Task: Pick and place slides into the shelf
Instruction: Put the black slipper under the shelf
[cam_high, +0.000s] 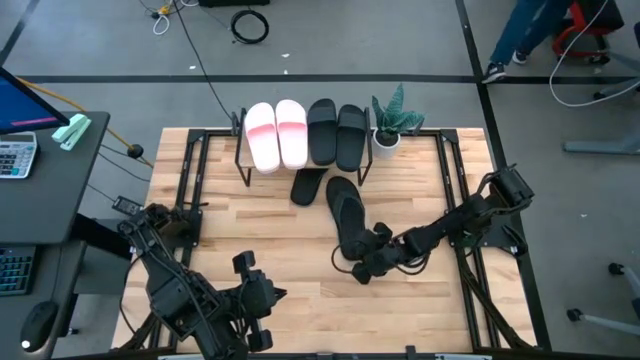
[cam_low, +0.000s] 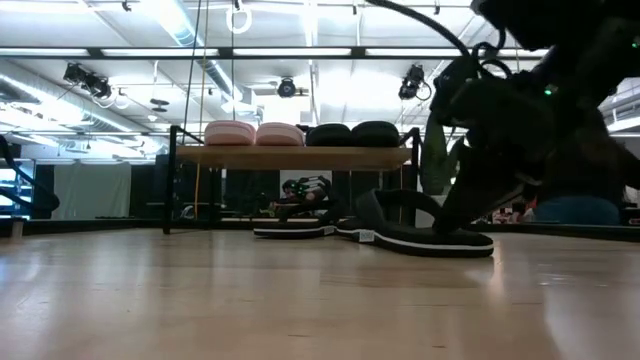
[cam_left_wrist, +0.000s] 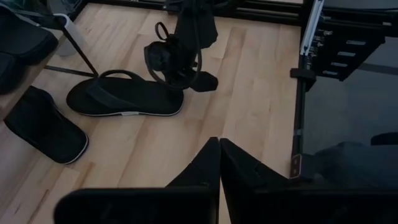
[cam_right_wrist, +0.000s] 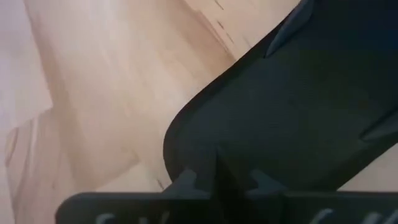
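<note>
Two pale pink slides (cam_high: 277, 135) and two black slides (cam_high: 336, 135) lie on top of the shelf (cam_low: 295, 157) at the table's far side. One thin black flip-flop (cam_high: 308, 186) lies flat on the table, partly under the shelf. A second flip-flop (cam_high: 345, 215) lies flat on the tabletop, toe toward the shelf. My right gripper (cam_high: 360, 268) is at its heel end, fingers shut. My left gripper (cam_high: 272, 296) hangs shut above the table's near side, nothing in it. My right gripper (cam_right_wrist: 217, 177) comes down slanting from the table's right onto the heel end (cam_right_wrist: 186, 146) of the second flip-flop's sole. The shut fingertips sit over that end; dark on dark, I cannot tell whether they pinch any of it. The flip-flop (cam_low: 430, 240) lies flat on the table.
A small potted green plant (cam_high: 392, 120) stands at the shelf's right end. Black frame rails (cam_high: 455, 190) run along the table's left and right sides. Bare wood (cam_high: 250, 230) lies between the shelf and my left arm.
</note>
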